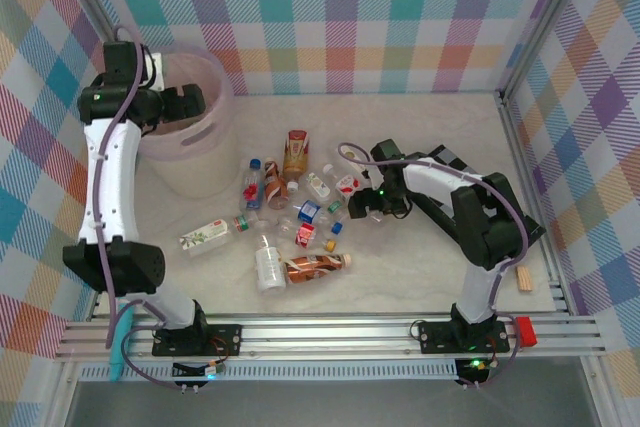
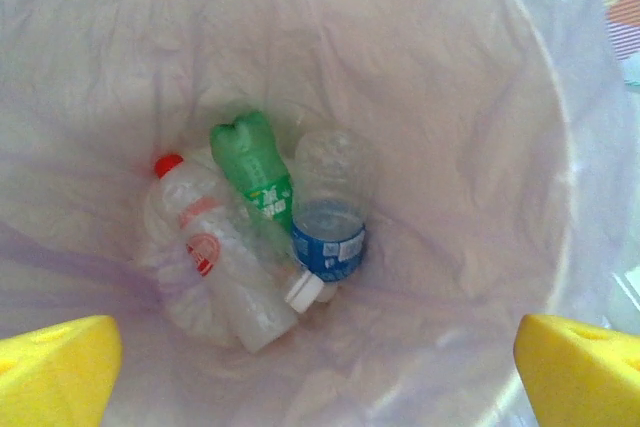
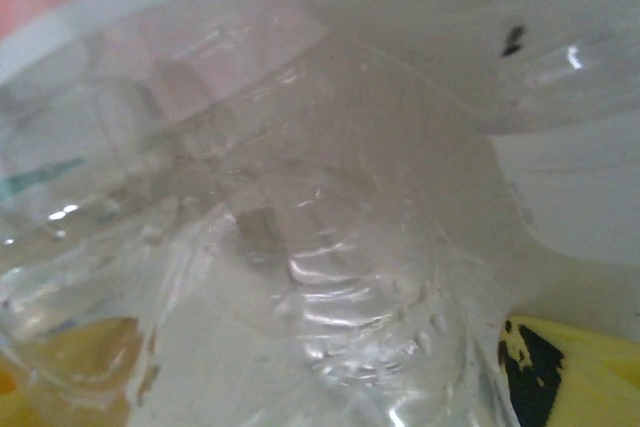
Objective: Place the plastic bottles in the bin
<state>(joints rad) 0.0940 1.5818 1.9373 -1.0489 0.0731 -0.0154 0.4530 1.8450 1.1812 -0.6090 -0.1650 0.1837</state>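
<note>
Hovering at the upper left of the top view, your left gripper (image 1: pixel 188 102) hangs wide open above the bin (image 1: pixel 205 175), where three bottles (image 2: pixel 262 197) lie at the bottom. Your right gripper (image 1: pixel 358 209) sits mid-frame at the right edge of the pile of plastic bottles (image 1: pixel 300 217). A clear bottle (image 3: pixel 320 247) seems pressed between its fingers, but you cannot tell whether they grip it.

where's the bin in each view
top external: bin at upper left, left gripper over its mouth.
left wrist: seen from above, its pale wall all round, green bottle and others at the bottom.
right wrist: close up on a clear bottle in the pile.
shared landmark: the left gripper; its yellow fingertips sit in the left wrist view's bottom corners.
</note>
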